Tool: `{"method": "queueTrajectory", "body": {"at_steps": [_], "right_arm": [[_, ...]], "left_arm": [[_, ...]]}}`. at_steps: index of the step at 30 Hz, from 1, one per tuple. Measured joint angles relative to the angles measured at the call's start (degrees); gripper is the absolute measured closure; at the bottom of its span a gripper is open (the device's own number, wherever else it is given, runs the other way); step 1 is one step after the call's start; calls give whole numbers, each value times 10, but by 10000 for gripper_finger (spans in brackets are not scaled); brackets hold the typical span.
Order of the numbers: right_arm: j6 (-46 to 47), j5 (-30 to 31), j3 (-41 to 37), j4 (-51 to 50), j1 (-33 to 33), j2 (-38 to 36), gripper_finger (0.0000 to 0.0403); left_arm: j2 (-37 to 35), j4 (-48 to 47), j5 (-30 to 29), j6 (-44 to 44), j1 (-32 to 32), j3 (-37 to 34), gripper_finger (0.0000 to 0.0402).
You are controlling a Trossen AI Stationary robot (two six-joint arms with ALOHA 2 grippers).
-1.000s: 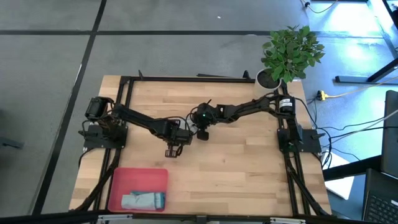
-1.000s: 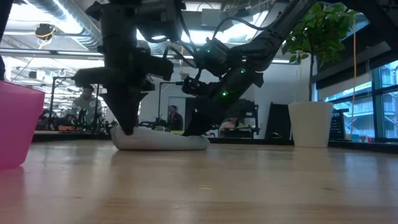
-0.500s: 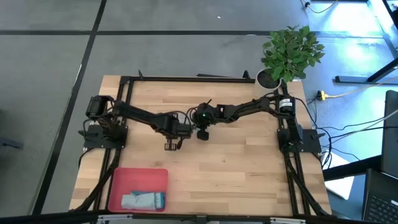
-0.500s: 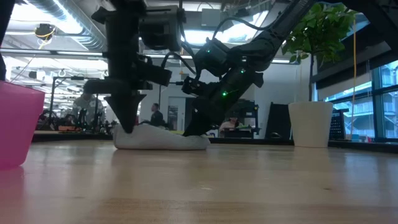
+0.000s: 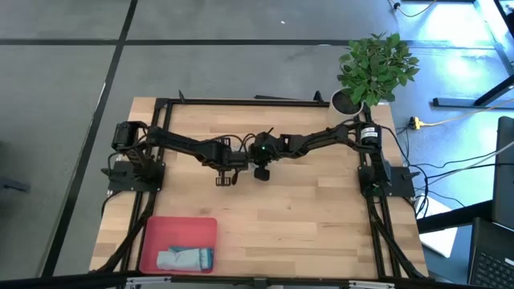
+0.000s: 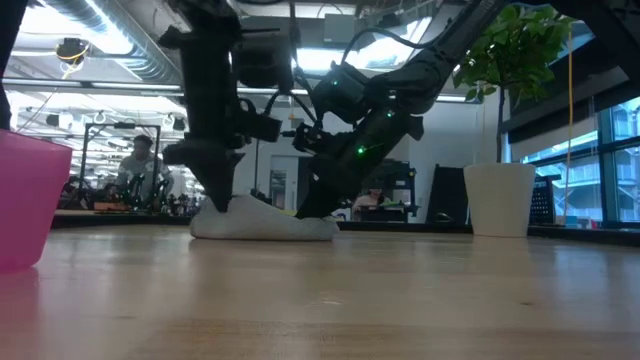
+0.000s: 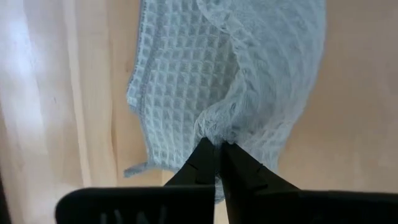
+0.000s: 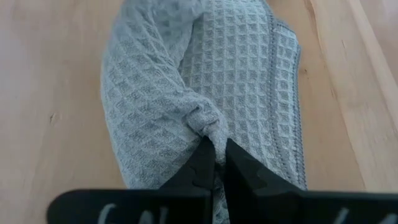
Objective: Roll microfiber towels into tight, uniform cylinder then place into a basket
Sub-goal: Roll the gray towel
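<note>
Nearest to us on the pale wooden plank counter point(image 5: 305, 209) sits the shallow pink-red plastic basket point(image 5: 178, 231), and inside it lies a rolled pale blue-teal microfiber towel point(image 5: 185, 258), resting along the basket's near wall. In the low view the basket point(image 6: 28, 205) shows at the edge as a pink wall.

Farther in, at the counter's middle, we see both dark arms meeting over the light grey waffle-weave microfiber towel point(image 6: 265, 222) — it lies bunched in a low, loose mound on the wood, partly folded over itself. The left gripper point(image 7: 217, 152) has its fingers point(image 7: 202, 162) clenched on a pinch of the cloth at one end of the mound. The right gripper point(image 8: 216, 155) grips a raised fold of the same towel point(image 8: 186, 93) at the other end, fingers point(image 8: 239, 165) pressed together on it.

On the counter, near its far right corner, stands a leafy green plant in a white pot point(image 5: 374, 71). In the room behind — seen low — a person point(image 6: 140, 165) sits at a bench.
</note>
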Motion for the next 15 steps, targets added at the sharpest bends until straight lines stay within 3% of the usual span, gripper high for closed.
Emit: {"method": "queueTrajectory", "body": {"at_steps": [9, 15], "right_arm": [[0, 4, 0, -1, 0, -5, 386], [-1, 43, -3, -31, 6, -37, 386]], "left_arm": [[-2, 95, 8, 9, 17, -58, 401], [-3, 106, 7, 10, 18, -68, 401]]}}
